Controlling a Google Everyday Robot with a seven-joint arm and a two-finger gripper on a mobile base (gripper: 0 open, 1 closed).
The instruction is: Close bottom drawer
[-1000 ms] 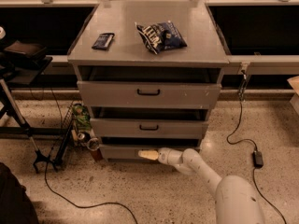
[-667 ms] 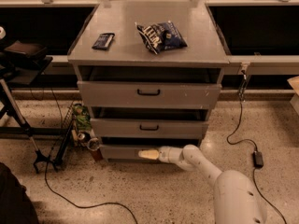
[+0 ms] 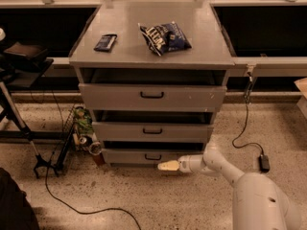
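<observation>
The grey cabinet [image 3: 152, 51] has three drawers. The bottom drawer [image 3: 144, 156] is the lowest one, with a low grey front and a small black bar handle [image 3: 153, 157]. It stands slightly out, with a dark gap above its front. My gripper [image 3: 165, 166] reaches in from the lower right on a white arm [image 3: 216, 164]. Its pale tip is just below and right of the handle, at the drawer's front near the floor. It holds nothing that I can see.
The top drawer [image 3: 152, 97] and middle drawer [image 3: 152, 131] also stand partly out. A chip bag [image 3: 164, 36] and a dark packet [image 3: 105, 42] lie on the cabinet top. Cans and a wire rack [image 3: 81, 133] sit at the left. Black cables [image 3: 247, 128] cross the floor.
The gripper has shifted slightly to the right along the bottom drawer's front. The drawers look unchanged.
</observation>
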